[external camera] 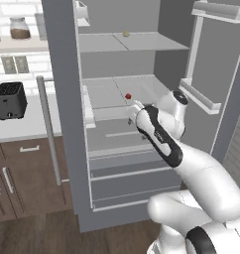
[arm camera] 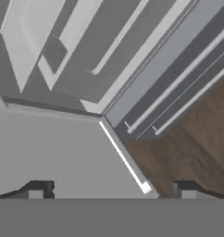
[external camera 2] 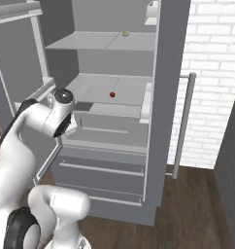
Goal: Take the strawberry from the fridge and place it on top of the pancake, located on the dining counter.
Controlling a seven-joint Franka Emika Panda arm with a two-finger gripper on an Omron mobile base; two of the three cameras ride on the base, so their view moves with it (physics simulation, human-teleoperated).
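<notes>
One strawberry point(external camera: 128, 96) on fridge point(external camera: 67, 124) shelf

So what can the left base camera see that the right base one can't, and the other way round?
The left base view alone takes in the black toaster on its white counter, a jar on a shelf, and brown cabinets. The right base view alone takes in the long handle of the right fridge door. Both share the open fridge, the strawberry on its middle shelf, a tan lump on the shelf above, the bottom drawers and the white arm.
</notes>
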